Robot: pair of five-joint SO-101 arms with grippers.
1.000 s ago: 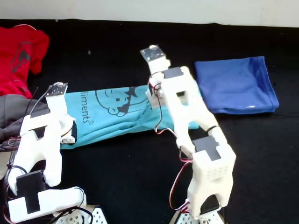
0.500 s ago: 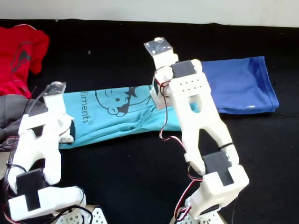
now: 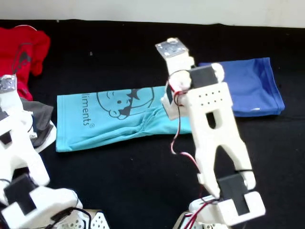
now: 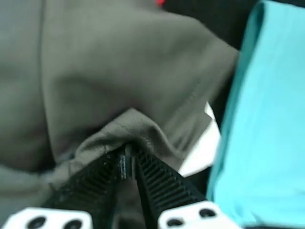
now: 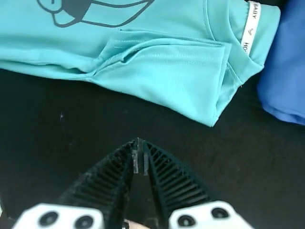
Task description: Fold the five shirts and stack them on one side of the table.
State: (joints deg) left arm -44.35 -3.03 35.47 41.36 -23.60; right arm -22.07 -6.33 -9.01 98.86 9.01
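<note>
Found long-folded shirt point(image 3: 109, 117) lying crosswise at mid-table point(image 3: 119, 181). Logged folded shirt point(image 3: 248, 88) just beside its right end, slightly farther back. Noted heaped shirt point(image 3: 21, 52) in far left corner, and bunched shirt point(image 3: 43, 121) in front of that, near left end of long-folded shirt. Recorded left gripper point(image 4: 126, 160) on bunched shirt, right gripper point(image 5: 138, 155) over bare table in front of long-folded shirt's right end.

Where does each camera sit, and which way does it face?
High view: fixed above, looking down on the table, left arm and right arm.
Left wrist view: on that wrist, facing shut left gripper at grey shirt.
Right wrist view: on that wrist, facing shut right gripper over table.
All share the teal shirt.
</note>
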